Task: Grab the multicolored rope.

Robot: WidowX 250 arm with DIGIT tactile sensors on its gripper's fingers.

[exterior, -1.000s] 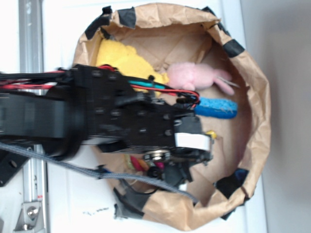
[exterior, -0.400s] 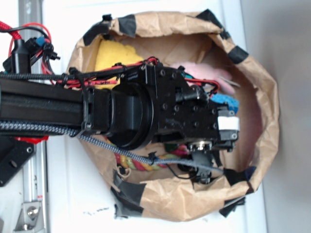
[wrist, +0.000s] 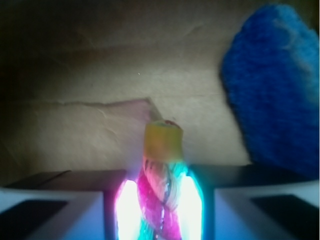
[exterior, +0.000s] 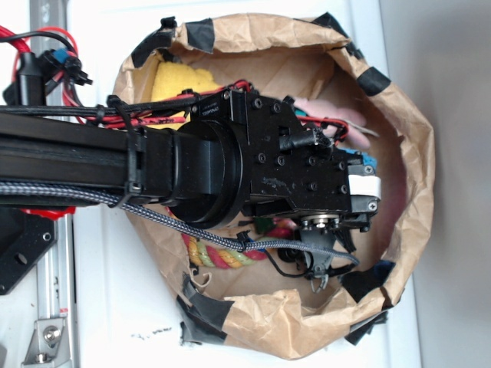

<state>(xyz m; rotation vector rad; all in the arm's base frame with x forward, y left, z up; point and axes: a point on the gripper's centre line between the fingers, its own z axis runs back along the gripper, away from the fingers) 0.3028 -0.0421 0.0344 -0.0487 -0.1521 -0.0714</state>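
Claw point(wrist: 160, 210) clamped on multicolored rope point(wrist: 161, 200), yellow end poking fwd; blue spongy bar point(wrist: 272, 85) right.

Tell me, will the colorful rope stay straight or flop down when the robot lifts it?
The multicolored rope is twisted soft strands, so it will probably droop. It already bends across the bag floor. The gripper pinches near one end, so the long rest likely dangles.

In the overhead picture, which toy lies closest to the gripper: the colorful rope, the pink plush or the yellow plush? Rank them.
From the gripper:
1. Multicolored rope: right under the arm; the wrist view shows its end between the fingers.
2. Pink plush: just past the arm's upper edge.
3. Yellow plush: far back, at the bag's upper left.
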